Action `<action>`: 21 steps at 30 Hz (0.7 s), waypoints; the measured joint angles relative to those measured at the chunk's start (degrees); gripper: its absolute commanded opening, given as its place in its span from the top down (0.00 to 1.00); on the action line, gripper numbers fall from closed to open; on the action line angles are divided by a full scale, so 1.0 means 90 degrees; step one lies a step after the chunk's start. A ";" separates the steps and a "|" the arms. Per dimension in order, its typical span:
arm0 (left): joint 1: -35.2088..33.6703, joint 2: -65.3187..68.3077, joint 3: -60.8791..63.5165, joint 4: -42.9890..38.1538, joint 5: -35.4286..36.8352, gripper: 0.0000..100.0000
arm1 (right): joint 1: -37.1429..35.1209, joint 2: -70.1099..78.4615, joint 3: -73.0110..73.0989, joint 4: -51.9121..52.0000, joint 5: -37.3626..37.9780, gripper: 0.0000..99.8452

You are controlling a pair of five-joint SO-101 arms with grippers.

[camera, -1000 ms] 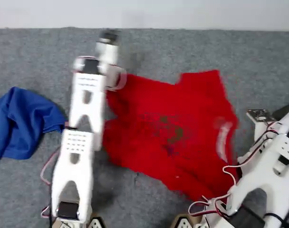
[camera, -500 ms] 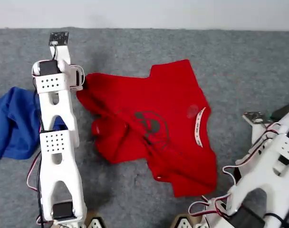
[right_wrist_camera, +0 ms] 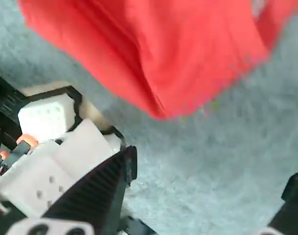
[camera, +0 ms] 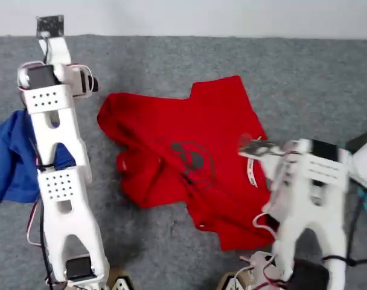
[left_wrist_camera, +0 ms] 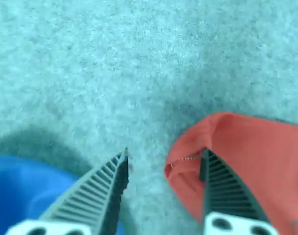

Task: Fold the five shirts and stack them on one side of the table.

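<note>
Red shirt spread at mid-table, both grippers open

Obs. 1: The red shirt [camera: 195, 157] lies print side up in the middle of the grey felt [camera: 316, 78] that covers the table. It is unfolded and rumpled. Its collar label faces the right arm [camera: 310, 181], and the sleeve nearest the left arm [camera: 51, 121] is bunched into a soft ridge.

Obs. 2: The blue shirt [camera: 14, 157] sits crumpled at the table's left edge, well apart from the red one. Part of it is hidden under the left arm, which stretches out across it towards the white wall [camera: 183, 15].

Obs. 3: In the left wrist view, the left gripper [left_wrist_camera: 165, 155] hangs over the felt with its fingers spread moderately and nothing held between them. One finger [left_wrist_camera: 217, 181] overlaps the hemmed edge of the red sleeve. The other is in front of the blue cloth's edge. I cannot tell whether either finger touches fabric. Bare felt shows in the gap.

Obs. 4: The right gripper [right_wrist_camera: 210, 171] stands wide open, with one dark ribbed finger [right_wrist_camera: 95, 191] on one side and the other finger's tip just at the frame edge. It grips nothing. It is over felt just beside the red shirt's hem, with white arm-base parts [right_wrist_camera: 46, 117] close by.

Obs. 5: From the high view, the right arm is blurred and lies over the collar-side edge of the red shirt.
</note>
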 measured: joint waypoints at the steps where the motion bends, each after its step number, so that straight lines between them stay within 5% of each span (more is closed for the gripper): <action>1: -0.0010 -0.0274 0.0303 0.0000 0.0000 0.77 | -0.0410 0.0000 0.0000 0.0000 -0.0215 0.55; 11: 0.0049 -0.3536 0.5216 0.0000 -0.0049 0.84 | -0.3770 0.0000 0.0000 0.0000 -0.2081 0.55; 21: 0.0938 -0.5734 0.8996 0.0000 -0.1016 0.97 | -0.4230 0.0000 0.0156 -0.0020 -0.2256 0.55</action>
